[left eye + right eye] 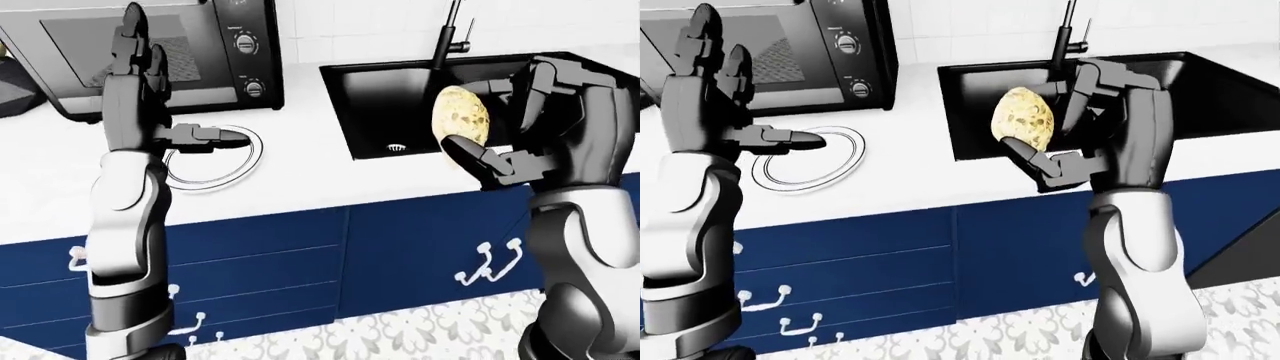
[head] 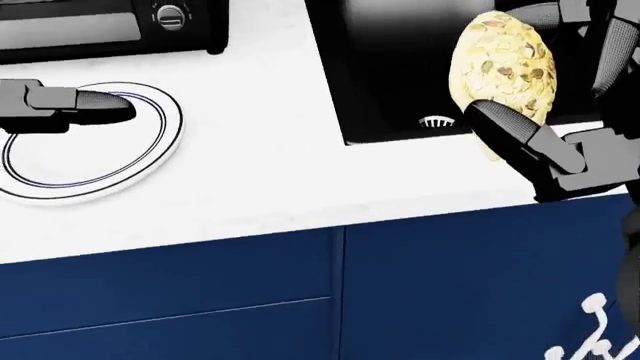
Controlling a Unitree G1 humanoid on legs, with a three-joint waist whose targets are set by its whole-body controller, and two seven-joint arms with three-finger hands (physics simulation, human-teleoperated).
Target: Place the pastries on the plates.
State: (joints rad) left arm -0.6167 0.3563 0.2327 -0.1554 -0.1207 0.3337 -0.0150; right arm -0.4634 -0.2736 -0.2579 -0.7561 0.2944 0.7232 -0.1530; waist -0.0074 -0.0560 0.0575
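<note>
A pale, seed-flecked pastry (image 2: 503, 71) stands upright in my right hand (image 1: 1060, 124), whose fingers (image 2: 520, 135) close round it, over the black sink (image 1: 400, 97) at the right of the eye views. A white plate (image 2: 155, 142) with a thin dark ring lies on the white counter, left in the head view. My left hand (image 1: 150, 90) is raised and open above it, one finger (image 2: 95, 105) stretched over the plate's upper rim. Nothing lies on the plate.
A black microwave (image 1: 150, 45) stands on the counter above the plate. A tap (image 1: 445, 34) rises behind the sink. Blue cabinets (image 2: 200, 300) with white handles run below the white counter edge (image 2: 250, 217). Patterned floor shows at the bottom of the eye views.
</note>
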